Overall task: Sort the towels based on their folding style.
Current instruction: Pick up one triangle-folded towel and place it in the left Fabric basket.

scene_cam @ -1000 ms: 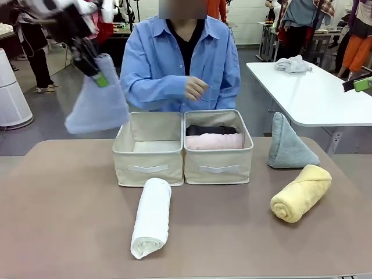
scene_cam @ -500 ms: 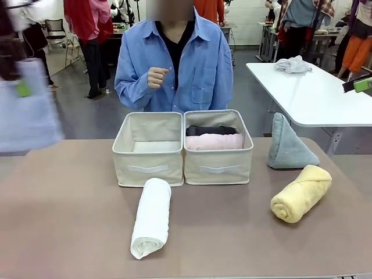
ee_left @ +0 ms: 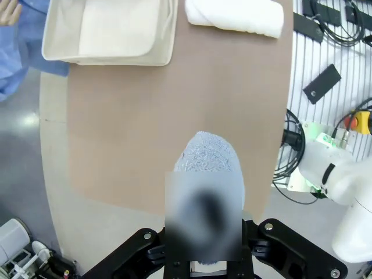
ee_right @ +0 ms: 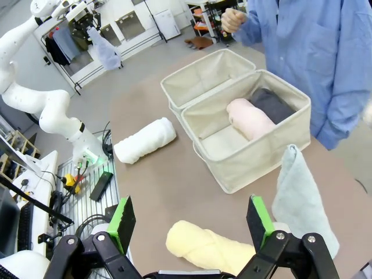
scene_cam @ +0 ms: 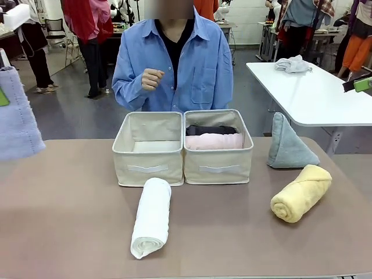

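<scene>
- The light blue cone towel (scene_cam: 19,119) hangs in the air past the left end of the counter (scene_cam: 70,221), well apart from the boxes. The left fingers (ee_left: 204,263) are clenched on its upper part.
- Handling: soft terry, light and limp. It drapes straight down from the grip, so I judge the cone fold will slacken if it is swung hard. The pile should hold well against the pads, so slipping looks unlikely.
- The right fingers (ee_right: 190,224) are spread wide and carry nothing. They hover to the right of the yellow roll (ee_right: 203,247), with the teal-green cone towel (ee_right: 302,197) just beside it.
- Where to hold, as a judgement: take the rolls across the middle, pinching through several layers so the free end cannot unwind. Take the cones high on the folded ridge near the tip.
- The left box (scene_cam: 148,148) holds no towels. The right box (scene_cam: 218,152) holds the dark grey roll (scene_cam: 210,130) and the pink roll (scene_cam: 214,141), touching each other, with room left in front of them.
- The white roll (scene_cam: 151,218) lies on the counter just in front of the left box.
- Edges: the box walls are soft fabric, and a dangling hem could snag a rim. Best to come in from above and lower straight down.
- Open room: the counter is bare to the left and along the front. The person's hand (scene_cam: 152,78) is raised behind the boxes, so the far side is tight.
</scene>
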Controlling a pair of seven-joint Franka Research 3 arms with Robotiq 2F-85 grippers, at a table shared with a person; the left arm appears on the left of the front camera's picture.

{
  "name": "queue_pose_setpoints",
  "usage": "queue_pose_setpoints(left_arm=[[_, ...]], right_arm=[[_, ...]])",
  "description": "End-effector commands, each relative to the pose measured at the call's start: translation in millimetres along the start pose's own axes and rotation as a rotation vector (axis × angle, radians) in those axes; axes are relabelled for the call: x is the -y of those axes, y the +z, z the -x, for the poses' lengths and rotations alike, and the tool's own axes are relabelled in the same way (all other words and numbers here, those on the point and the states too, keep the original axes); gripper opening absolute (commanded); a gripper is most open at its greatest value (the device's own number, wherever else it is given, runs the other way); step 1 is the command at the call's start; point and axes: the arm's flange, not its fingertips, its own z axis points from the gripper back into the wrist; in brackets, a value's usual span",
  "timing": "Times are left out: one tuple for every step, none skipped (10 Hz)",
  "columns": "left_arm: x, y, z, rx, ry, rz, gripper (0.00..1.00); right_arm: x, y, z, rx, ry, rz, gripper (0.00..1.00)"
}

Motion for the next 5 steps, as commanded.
queue_pose_setpoints(left_arm=[[-10,-1,-15,0.033,0.000,-0.036,0.19],[-25,-8,-34,0.083,-0.023,-0.032,0.19],[-41,-17,-45,0.063,-0.030,0.012,0.19],[-43,-20,-41,0.052,-0.034,0.038,0.19],[-40,-21,-24,0.013,-0.048,0.064,0.19]], right_arm=[[-1,0,-1,0.011,0.001,-0.007,1.00],[-1,0,-1,0.011,0.001,-0.007,1.00],[-1,0,-1,0.011,0.001,-0.007,1.00],[-1,0,-1,0.011,0.001,-0.007,1.00],[-1,0,-1,0.011,0.001,-0.007,1.00]])
